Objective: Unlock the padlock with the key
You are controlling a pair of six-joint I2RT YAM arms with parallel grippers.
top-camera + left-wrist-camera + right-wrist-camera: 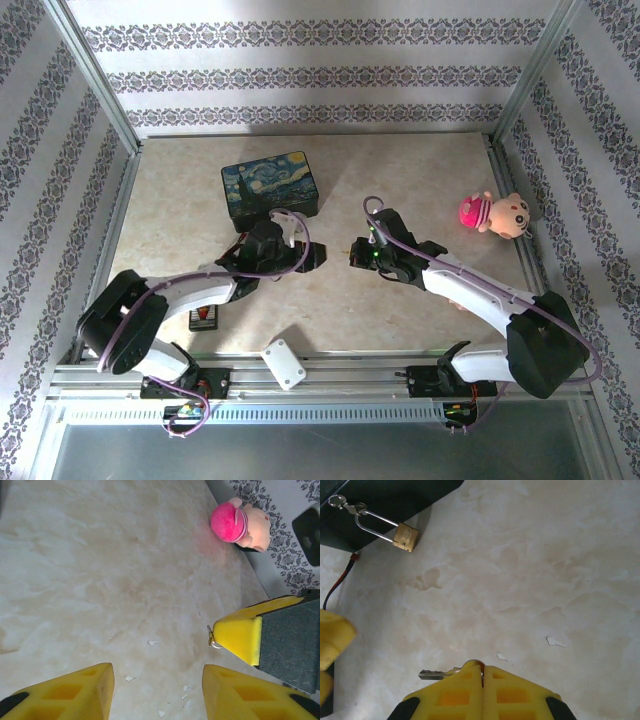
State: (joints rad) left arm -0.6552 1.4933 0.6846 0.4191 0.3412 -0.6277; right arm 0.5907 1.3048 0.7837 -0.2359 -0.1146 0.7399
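Right tool [481, 668]: low over the beige marbled table [545, 570], fingers pressed together on the small silver-grey key [432, 674], blade sticking out left. Left tool [156, 677]: facing mine, fingers apart, nothing between them. Beyond: small brass padlock [404, 536] hanging, silver shackle through the latch of the dark painted box [395, 495].

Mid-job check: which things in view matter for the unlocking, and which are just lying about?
For the job: padlock, hanging on the painted box; key, pinched in the shut right gripper.
Lying about: plush toy; white block; small black-and-orange piece.
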